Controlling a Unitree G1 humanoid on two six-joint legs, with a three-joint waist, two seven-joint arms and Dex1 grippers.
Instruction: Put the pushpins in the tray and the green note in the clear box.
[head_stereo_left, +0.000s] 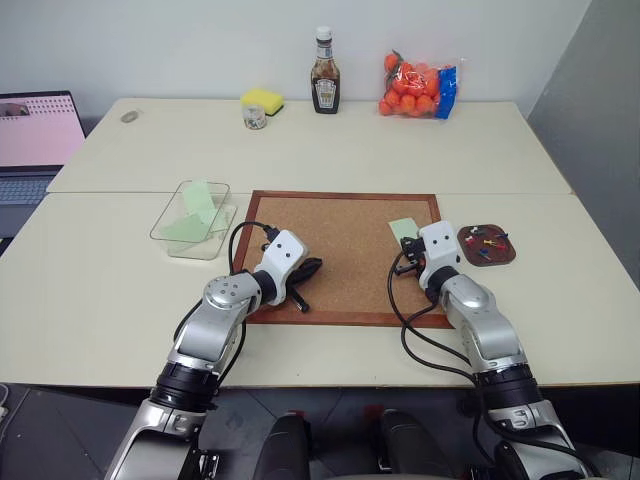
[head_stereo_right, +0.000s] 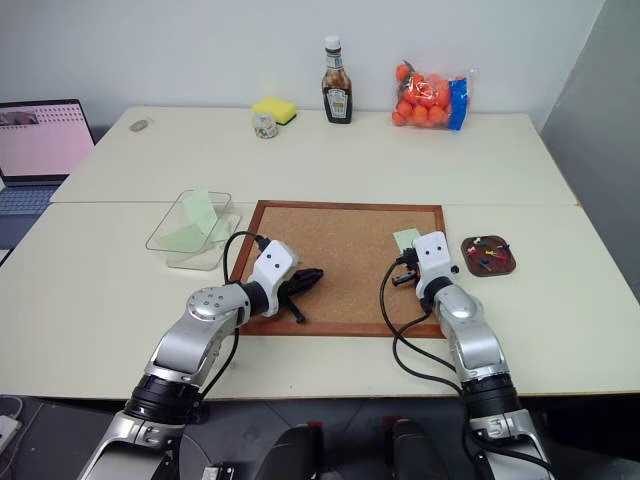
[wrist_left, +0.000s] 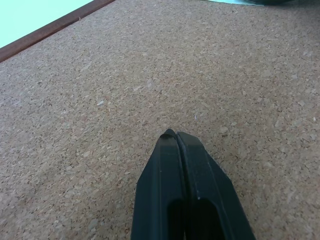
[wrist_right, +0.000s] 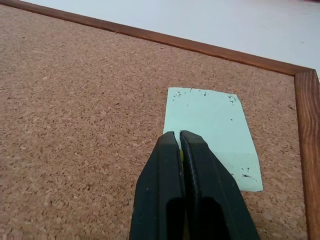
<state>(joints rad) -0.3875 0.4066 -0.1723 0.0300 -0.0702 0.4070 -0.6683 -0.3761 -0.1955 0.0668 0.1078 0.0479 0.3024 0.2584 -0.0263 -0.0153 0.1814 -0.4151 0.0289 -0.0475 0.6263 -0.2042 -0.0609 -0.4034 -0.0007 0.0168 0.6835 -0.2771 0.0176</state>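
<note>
Green note: flat at corkboard's right side, centre of head view. Right gripper: fingers pressed together at the note's near edge, a speck of yellow between them, likely a pushpin being pulled. Left gripper: closed, empty, parked over bare cork. Tray: right of board, pins inside. Clear box: left, holding green slips.

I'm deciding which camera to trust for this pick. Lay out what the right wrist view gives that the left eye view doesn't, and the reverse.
Right wrist view: the right tool shut at the near edge of the green note, a yellow sliver between its tips, and dark specks on the note's corners.
Left eye view: the tray with pins, the clear box holding green paper, and the left tool shut over the corkboard.
Shared: the corkboard, and the note near its right frame.
</note>
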